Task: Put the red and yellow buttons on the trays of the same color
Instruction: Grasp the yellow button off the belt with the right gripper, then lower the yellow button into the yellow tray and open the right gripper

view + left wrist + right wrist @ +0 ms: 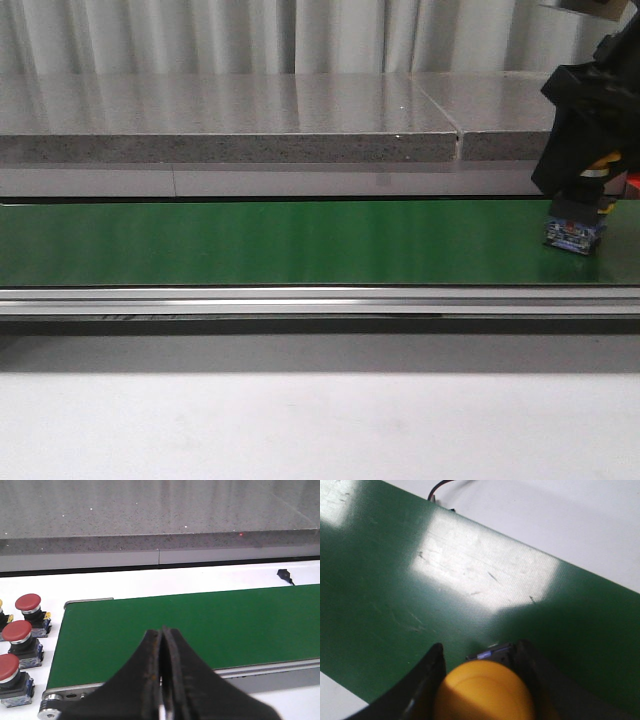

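Observation:
A yellow button with a dark blue base stands on the right end of the green belt. My right gripper is shut on the yellow button, one finger on each side of its cap; in the front view that gripper hangs over it at the right edge. Three red buttons stand on the white table beside one end of the belt. My left gripper is shut and holds nothing, above the belt's near rail. Part of a red tray is in view behind the belt, at the right edge of the front view.
A grey stone ledge runs behind the belt, and an aluminium rail runs along its front. A black cable plug lies on the white table past the belt's far edge.

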You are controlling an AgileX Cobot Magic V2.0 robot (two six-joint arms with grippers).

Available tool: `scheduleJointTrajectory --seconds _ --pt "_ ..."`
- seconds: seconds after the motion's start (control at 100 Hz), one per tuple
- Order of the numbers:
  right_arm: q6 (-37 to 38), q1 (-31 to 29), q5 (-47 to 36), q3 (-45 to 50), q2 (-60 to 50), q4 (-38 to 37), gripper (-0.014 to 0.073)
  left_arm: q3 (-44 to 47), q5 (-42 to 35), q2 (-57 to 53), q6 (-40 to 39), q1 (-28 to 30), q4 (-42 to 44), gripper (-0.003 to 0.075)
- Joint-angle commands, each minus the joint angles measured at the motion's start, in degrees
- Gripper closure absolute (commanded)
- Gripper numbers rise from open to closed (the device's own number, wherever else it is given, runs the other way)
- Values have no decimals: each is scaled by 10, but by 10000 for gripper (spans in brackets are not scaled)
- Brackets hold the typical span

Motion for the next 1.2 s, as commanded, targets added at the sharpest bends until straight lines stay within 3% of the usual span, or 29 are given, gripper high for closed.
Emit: scheduleJointTrajectory --seconds 0.0,0.24,0.62,0.76,0.93,1.19 --pt "10 -9 -4 -14 -34 17 463 -15 -40 3 -4 -5 -9 739" --pt "66 -77 9 -14 -96 14 463 -15 -40 3 -4 -5 -9 739" --pt "127 -302 9 -12 -150 10 463 -15 -40 3 -4 -5 -9 739" --pt "144 -361 -33 6 -149 10 463 -15 -40 3 -4 -5 -9 739" --pt "157 -400 -108 58 -136 10 463 -15 -40 3 -4 -5 -9 739" --pt "157 -402 -201 128 -78 10 463 -15 -40 3 -4 -5 -9 739"
